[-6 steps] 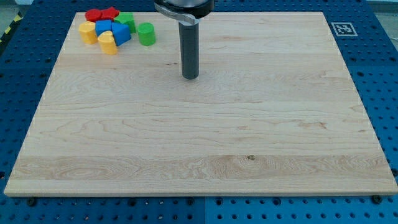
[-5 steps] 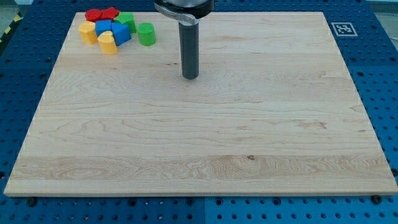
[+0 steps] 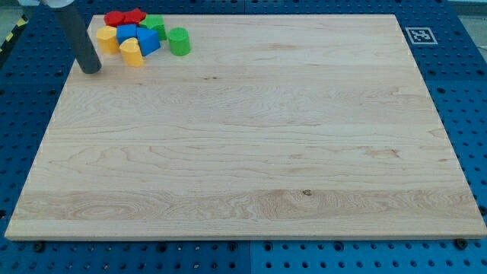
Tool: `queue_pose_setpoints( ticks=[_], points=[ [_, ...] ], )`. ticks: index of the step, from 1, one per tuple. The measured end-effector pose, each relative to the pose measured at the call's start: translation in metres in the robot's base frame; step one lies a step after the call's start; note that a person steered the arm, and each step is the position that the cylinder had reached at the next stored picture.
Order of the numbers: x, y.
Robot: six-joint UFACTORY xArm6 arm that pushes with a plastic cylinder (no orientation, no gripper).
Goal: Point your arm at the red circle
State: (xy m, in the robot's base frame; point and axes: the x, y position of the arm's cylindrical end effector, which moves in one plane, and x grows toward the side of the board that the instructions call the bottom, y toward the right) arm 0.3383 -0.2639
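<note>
The red circle [image 3: 114,18] sits at the view's top left, at the back of a tight cluster of blocks. A red star-like block [image 3: 135,15] is just to its right. My tip [image 3: 90,68] rests on the board at the view's left edge, below and left of the cluster, apart from every block. The nearest block to it is a yellow one [image 3: 107,39], up and to the right.
The cluster also holds two blue blocks [image 3: 126,33] [image 3: 148,41], two yellow blocks [image 3: 132,52], a green block [image 3: 155,25] and a green cylinder [image 3: 179,42]. The wooden board [image 3: 251,152] lies on a blue pegboard. A marker tag [image 3: 418,35] is at top right.
My rod has swept from the board's upper middle far to the view's left, ending beside the block cluster. The blocks have not moved.
</note>
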Motion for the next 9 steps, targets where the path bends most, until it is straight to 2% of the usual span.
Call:
queue_pose_setpoints(
  ticks=[2, 3, 5, 6, 9],
  points=[
    [-0.043, -0.038],
    [-0.049, -0.04],
    [-0.108, -0.04],
    [-0.123, -0.04],
    [-0.125, -0.032]
  ],
)
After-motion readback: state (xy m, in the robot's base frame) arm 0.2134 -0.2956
